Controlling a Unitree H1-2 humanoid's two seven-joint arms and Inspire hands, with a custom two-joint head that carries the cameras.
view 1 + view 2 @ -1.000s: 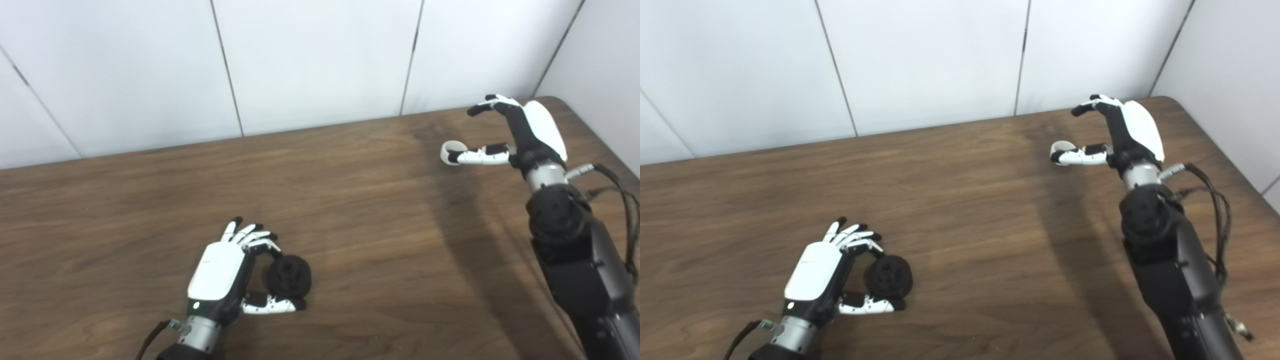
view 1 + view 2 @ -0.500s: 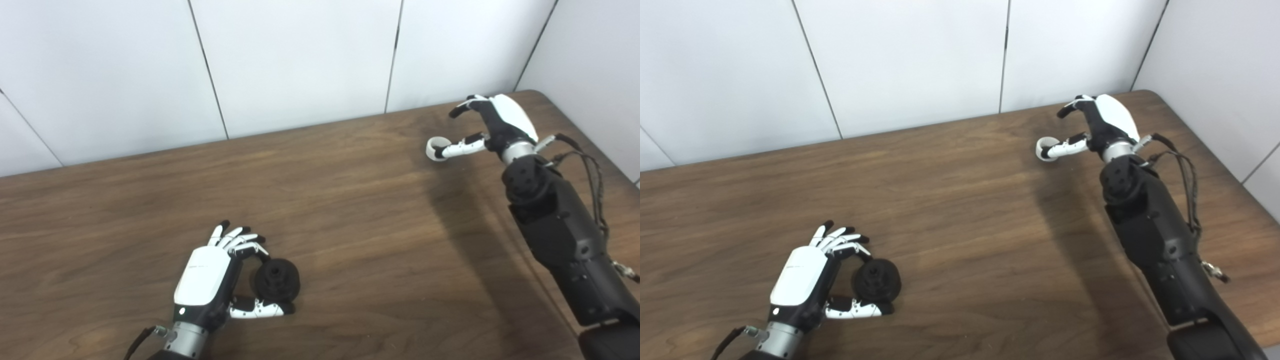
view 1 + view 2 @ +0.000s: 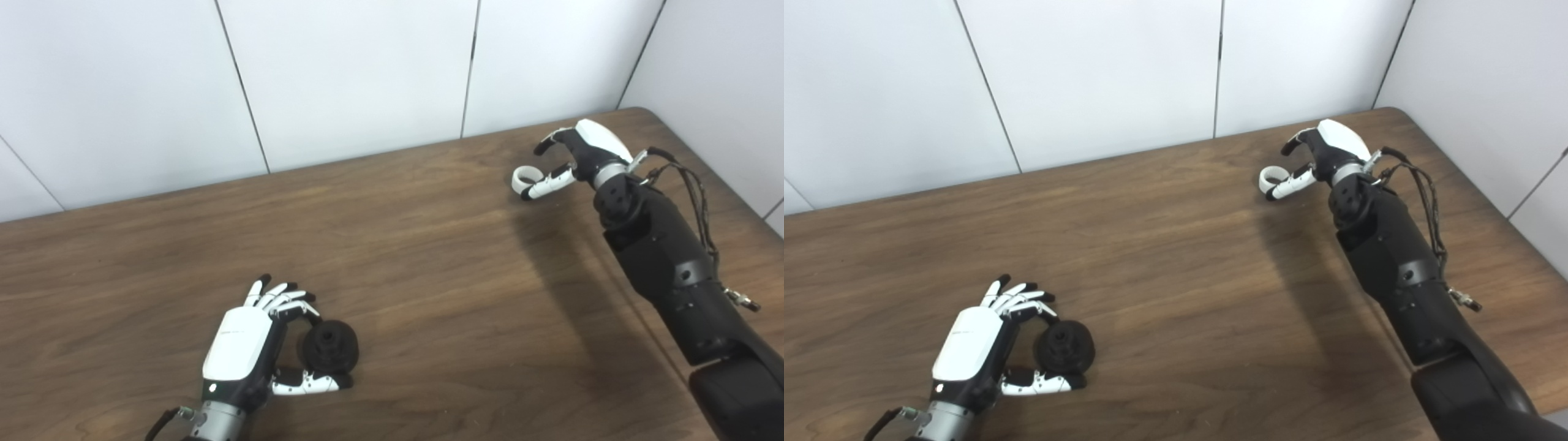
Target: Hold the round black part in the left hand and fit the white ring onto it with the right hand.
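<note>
The round black part [image 3: 331, 347] lies on the wooden table [image 3: 429, 294] near the front left. My left hand [image 3: 242, 346] is closed around it, with the fingers curled on its far side and the thumb along its near side. The small white ring [image 3: 521, 177] lies flat on the table at the far right. My right hand [image 3: 582, 150] is open just right of the ring. Its thumb stretches out to the ring's near edge and its fingers arch above the ring without touching it.
White wall panels [image 3: 355, 73] run along the table's far edge. The table's rounded right corner [image 3: 637, 113] lies just behind my right hand. Cables [image 3: 692, 190] hang along the right forearm.
The camera has shifted, so the whole scene has slid left. My right arm has stretched out and its fingers have come down closer over the ring. The left hand still grips the black part.
</note>
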